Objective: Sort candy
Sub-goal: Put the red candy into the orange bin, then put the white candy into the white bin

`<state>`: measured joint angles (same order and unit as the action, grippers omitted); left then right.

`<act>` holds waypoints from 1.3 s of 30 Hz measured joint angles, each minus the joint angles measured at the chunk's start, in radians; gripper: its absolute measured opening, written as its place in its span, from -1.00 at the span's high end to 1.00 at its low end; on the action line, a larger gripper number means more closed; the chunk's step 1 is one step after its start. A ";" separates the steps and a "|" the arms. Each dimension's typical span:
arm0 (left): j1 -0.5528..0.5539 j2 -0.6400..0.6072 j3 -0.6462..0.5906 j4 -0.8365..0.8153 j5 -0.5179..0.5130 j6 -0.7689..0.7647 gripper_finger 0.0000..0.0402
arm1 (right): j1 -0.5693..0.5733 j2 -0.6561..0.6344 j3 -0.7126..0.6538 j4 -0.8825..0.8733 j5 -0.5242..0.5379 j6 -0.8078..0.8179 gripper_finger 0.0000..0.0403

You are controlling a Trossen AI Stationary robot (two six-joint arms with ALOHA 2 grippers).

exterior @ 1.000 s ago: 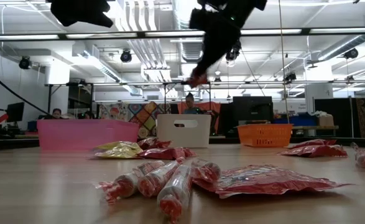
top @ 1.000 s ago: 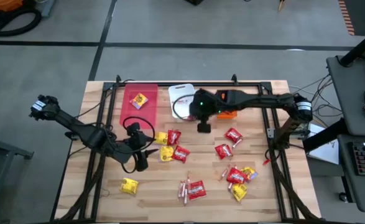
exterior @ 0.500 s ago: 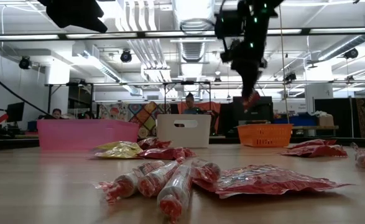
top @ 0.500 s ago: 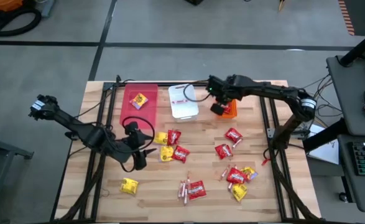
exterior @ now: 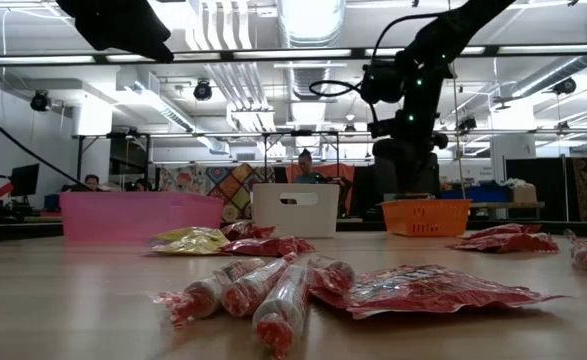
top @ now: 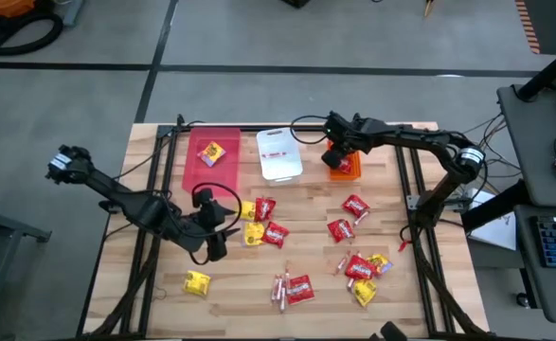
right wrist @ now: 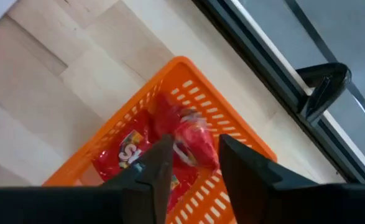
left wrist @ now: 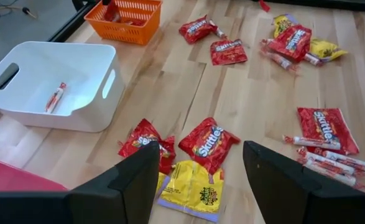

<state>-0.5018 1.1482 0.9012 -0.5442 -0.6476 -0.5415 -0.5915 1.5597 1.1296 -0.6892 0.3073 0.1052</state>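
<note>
**Bench-side guy:** Down in the orange bin (right wrist: 232,180), upper middle of the overhead frame, there's a red packet (right wrist: 132,158) lying flat with another red sweet (right wrist: 194,140) right under the claw. Can't say if that one's resting or falling. Rest of the candy (top: 301,256) is spread over the lower half of the table (top: 401,199).

**Other onlooker:** Right gripper (top: 339,152) have anything?

**Bench-side guy:** Doesn't look like it. Wrist cam shows its fingers parted with a gap between them, nothing pinched, pointing straight down into the bin.

**Other onlooker:** And the left one?

**Bench-side guy:** Left gripper (top: 228,220) sits left of centre, jaws wide, empty. What matters: the nearest pile is just ahead of it, a yellow packet (left wrist: 194,186) closest to the fingertips, a red Skittles pack (left wrist: 208,143) right behind, touching it. That red pack's long axis runs diagonal across the gap. Left arm's far nearer that cluster than the right, so I'd guess it goes next. White bin (left wrist: 58,84) has one stick (left wrist: 55,98) inside.
</note>
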 joint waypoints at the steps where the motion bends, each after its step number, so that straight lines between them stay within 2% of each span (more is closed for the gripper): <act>1: 0.000 0.005 0.000 0.000 0.000 0.000 -0.07 | 0.000 0.000 -0.003 -0.001 0.000 0.003 0.34; 5: 0.000 0.022 0.000 -0.001 0.001 -0.015 -0.07 | 0.005 -0.008 -0.001 -0.033 -0.015 0.028 0.26; 9: 0.000 0.035 0.000 -0.020 0.039 -0.073 -0.07 | 0.041 -0.053 0.014 -0.052 -0.105 0.066 0.24; 13: 0.000 0.047 0.000 -0.063 0.119 -0.139 -0.07 | 0.108 -0.124 0.015 -0.053 -0.174 0.098 0.24; 17: -0.001 0.066 0.000 -0.095 0.135 -0.181 -0.07 | 0.213 -0.198 0.013 -0.053 -0.185 0.136 0.23; 25: -0.002 0.208 0.000 -0.057 0.135 -0.004 -0.07 | 0.460 -0.277 0.010 -0.064 -0.196 0.175 0.23; 29: -0.002 0.295 0.000 -0.003 0.136 0.073 -0.07 | 0.562 -0.293 -0.006 -0.060 -0.279 0.202 0.23; 36: -0.002 0.372 0.000 0.118 0.136 0.131 -0.07 | 0.717 -0.287 -0.068 -0.061 -0.297 0.434 0.23; 39: -0.002 0.391 0.000 0.160 0.141 0.151 -0.07 | 0.778 -0.268 -0.080 -0.061 -0.361 0.469 0.24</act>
<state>-0.5041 1.5390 0.9011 -0.3840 -0.5069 -0.3902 0.1862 1.2914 1.0492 -0.7504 -0.0533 0.5740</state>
